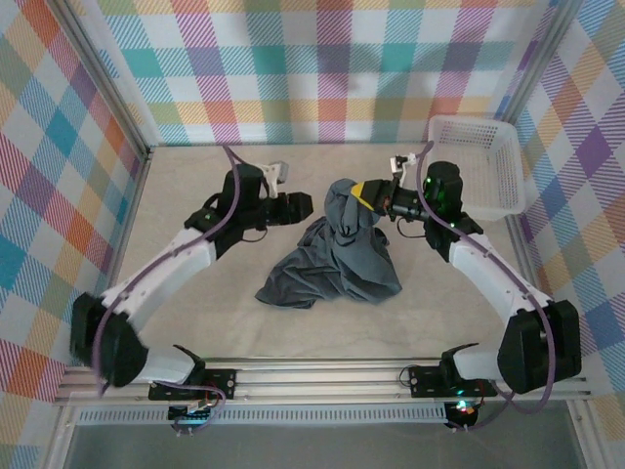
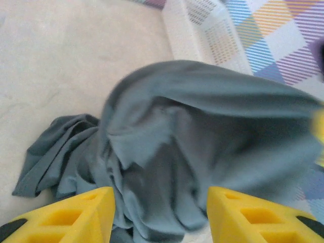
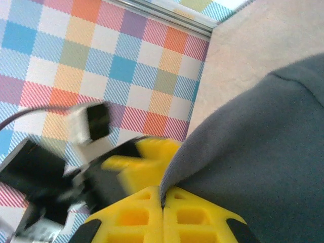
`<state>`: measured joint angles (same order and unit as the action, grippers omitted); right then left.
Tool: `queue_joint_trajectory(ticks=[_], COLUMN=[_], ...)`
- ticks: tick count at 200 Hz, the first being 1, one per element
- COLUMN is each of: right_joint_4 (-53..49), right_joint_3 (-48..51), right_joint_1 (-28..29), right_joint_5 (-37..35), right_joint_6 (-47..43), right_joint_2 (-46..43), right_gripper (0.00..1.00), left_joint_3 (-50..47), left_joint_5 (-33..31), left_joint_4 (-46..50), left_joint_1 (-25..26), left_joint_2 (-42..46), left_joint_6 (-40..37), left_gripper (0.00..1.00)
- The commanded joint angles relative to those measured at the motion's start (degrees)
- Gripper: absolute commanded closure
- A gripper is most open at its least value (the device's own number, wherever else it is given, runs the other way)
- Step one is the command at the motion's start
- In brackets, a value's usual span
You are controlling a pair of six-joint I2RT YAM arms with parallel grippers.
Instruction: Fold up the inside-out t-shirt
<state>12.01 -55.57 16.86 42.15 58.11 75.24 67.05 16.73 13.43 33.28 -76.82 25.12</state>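
Looked past the left gripper [image 2: 159, 215], its two yellow fingers [image 2: 71, 215] spread well apart at the bottom edge and clamping nothing. Saw the inside-out t-shirt [image 2: 202, 126] just beyond them, slate-grey, raised in a rounded hump and stretched toward a blurred yellow shape [image 2: 319, 131] at the right edge. Noted crumpled folds trailing left onto the beige table [image 2: 61, 61]. Made out a slotted white basket [image 2: 202, 35] behind the cloth, beside a plaid wall [image 2: 283, 35].

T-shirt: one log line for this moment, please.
t-shirt: bunched, one end held up | right gripper: shut on t-shirt | left gripper: open, facing t-shirt
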Motion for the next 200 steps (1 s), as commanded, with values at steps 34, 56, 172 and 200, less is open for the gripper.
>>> queue_joint_trajectory(ticks=[34, 56, 172, 200], right_joint_4=[-4.89, -7.59, -32.61, -34.35], right_joint_3=[-4.01, -5.26, -14.3, -13.22], right_joint_1=[0.44, 1.17, -4.25, -4.29], right_joint_5=[0.27, 0.45, -9.73, -10.3], right_joint_6=[2.23, 0.32, -29.25, -34.5], right_joint_2=[0.44, 0.18, 15.74, 8.83], right_gripper=[1.0, 1.0, 0.87, 0.63], left_joint_3=[0.58, 4.33, 9.24, 8.5], left_joint_5=[-4.31, -4.14, 0.52, 1.7], left_joint_4=[-4.95, -7.28, -1.01, 0.96], left_joint_1=[11.33, 11.65, 9.38, 7.56], left_joint_2=[-4.52, -9.1, -3.78, -2.86], left_joint_6=[-5.83, -6.58, 6.4, 6.09], left_gripper=[0.47, 0.47, 1.0, 1.0])
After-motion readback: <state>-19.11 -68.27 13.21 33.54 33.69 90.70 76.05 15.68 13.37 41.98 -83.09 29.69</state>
